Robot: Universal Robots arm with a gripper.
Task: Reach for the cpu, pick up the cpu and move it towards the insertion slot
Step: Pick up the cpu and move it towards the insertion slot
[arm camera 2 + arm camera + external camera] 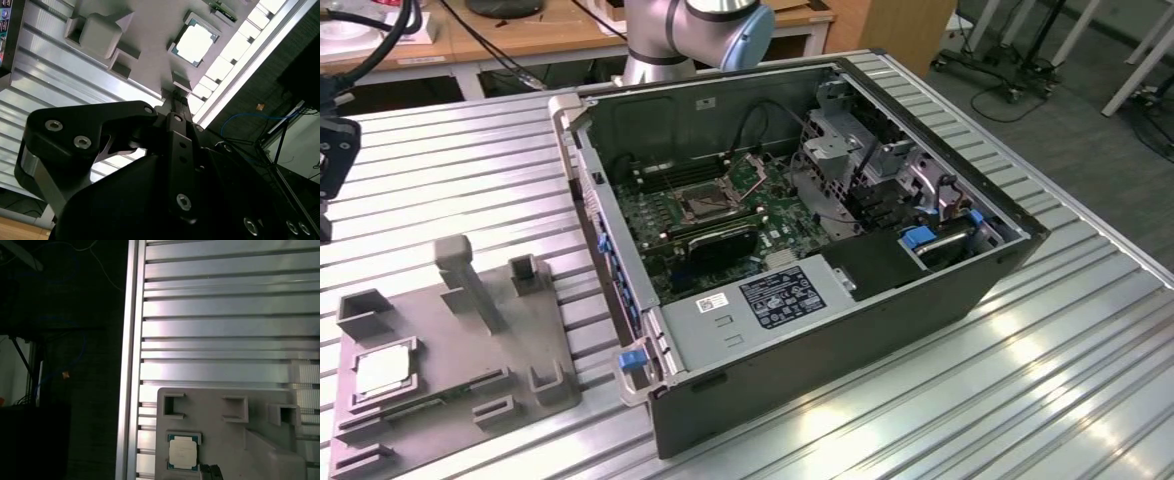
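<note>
The exterior view looked down at a slant from well above the ribbed tabletop [1067, 330], with the open computer case [881, 360] mid-frame. The first wrist view faced straight down over a tabletop edge. The second wrist view peered close past the gripper [173, 100]. All three shared the grey fixture plate [520, 340] and its chip [383, 372]

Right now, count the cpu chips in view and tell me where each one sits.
1. The cpu lies flat in a recess of the grey fixture plate, at the exterior view's lower left, outside the computer case. Others could be hidden inside the case.
</note>
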